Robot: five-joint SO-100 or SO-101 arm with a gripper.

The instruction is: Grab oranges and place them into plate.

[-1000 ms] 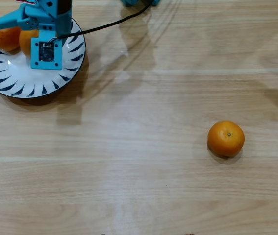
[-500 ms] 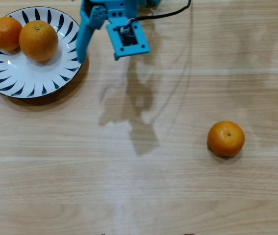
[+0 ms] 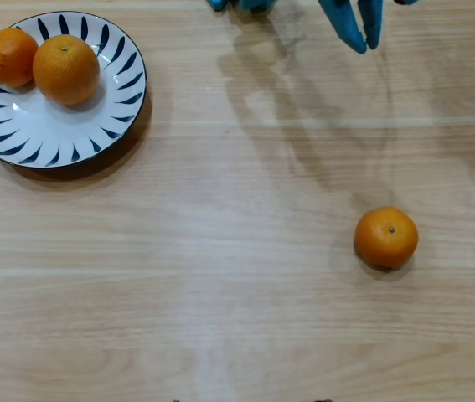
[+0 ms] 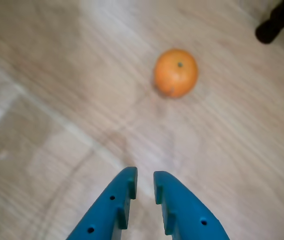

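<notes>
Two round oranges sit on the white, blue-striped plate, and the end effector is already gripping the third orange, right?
Not gripping: the overhead view shows the third orange lying alone on the wooden table, the blue end effector well away and empty. Two oranges are on the plate.

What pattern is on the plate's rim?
Dark blue petal-like strokes on the white plate, clearest in the overhead view.

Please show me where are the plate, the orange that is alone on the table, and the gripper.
plate [image 3: 19,134]: overhead view, on bare white surface near its lower rim.
lone orange [image 3: 386,237]: overhead view, middle of its skin; also in the wrist view [image 4: 176,72].
gripper [image 4: 145,185]: wrist view, midway between the blue fingertips, empty, a narrow gap between them.
</notes>
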